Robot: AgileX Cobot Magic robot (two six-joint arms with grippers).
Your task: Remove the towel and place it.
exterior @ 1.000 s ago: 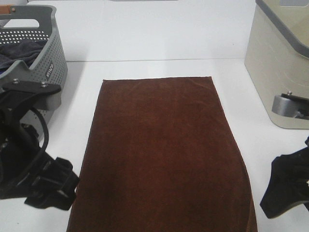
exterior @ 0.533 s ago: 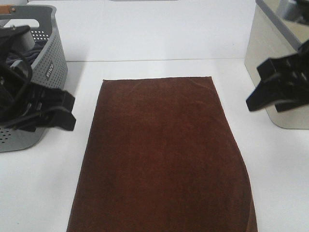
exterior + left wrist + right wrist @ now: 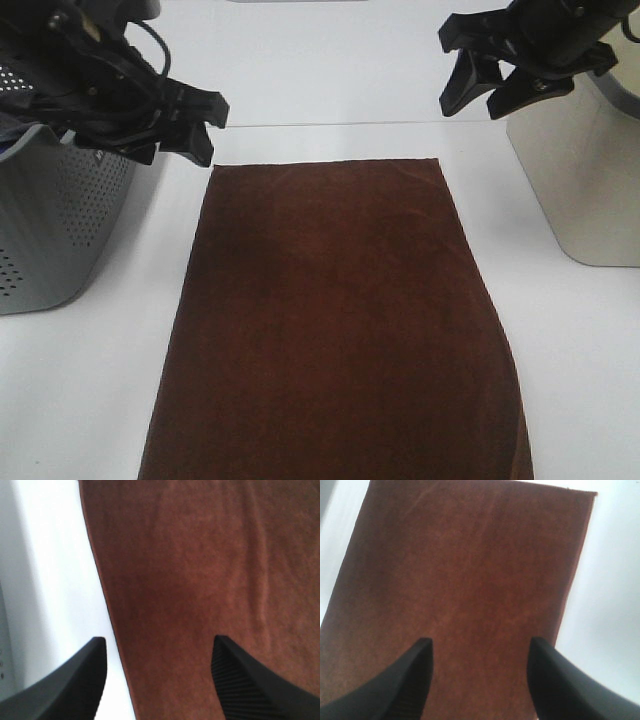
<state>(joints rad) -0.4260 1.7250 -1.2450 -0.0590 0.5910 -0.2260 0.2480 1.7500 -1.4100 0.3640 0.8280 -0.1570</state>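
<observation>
The dark brown towel (image 3: 335, 320) lies flat and spread out on the white table, long side running from the front edge toward the back. It also fills the left wrist view (image 3: 210, 575) and the right wrist view (image 3: 455, 585). My left gripper (image 3: 195, 128) is open and empty, raised above the towel's far left corner. In the left wrist view (image 3: 157, 680) its jaws straddle the towel's left edge. My right gripper (image 3: 478, 82) is open and empty, raised above the towel's far right corner. In the right wrist view (image 3: 480, 680) its jaws hang over the cloth.
A grey perforated basket (image 3: 50, 220) stands at the left edge. A cream bin (image 3: 585, 180) stands at the right. White table (image 3: 330, 70) stretches behind the towel and along both its sides.
Both arms have risen from low near the table's front and swung toward the back. They now hang high over the towel's far corners. The towel has not moved.
</observation>
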